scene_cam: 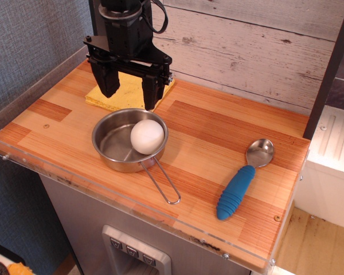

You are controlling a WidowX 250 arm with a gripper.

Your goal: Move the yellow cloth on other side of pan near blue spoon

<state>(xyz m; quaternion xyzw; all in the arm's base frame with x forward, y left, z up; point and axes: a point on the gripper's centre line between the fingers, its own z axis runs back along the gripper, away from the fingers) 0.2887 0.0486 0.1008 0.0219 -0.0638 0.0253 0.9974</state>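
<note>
The black tool (pixel 130 90) stands with its fingers apart above the pan; the yellow cloth (pixel 128 91) lies flat at the back of the wooden desk (pixel 218 129). Just in front is the pan (pixel 116 143) holding a white ball (pixel 147 136). The blue spoon (pixel 244 177) lies well apart, to the right.

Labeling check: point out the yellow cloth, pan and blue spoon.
yellow cloth (pixel 128 91): main view, bare patch between the gripper fingers.
pan (pixel 112 143): main view, inner floor left of the white ball.
blue spoon (pixel 235 192): main view, ribbed handle.
</note>
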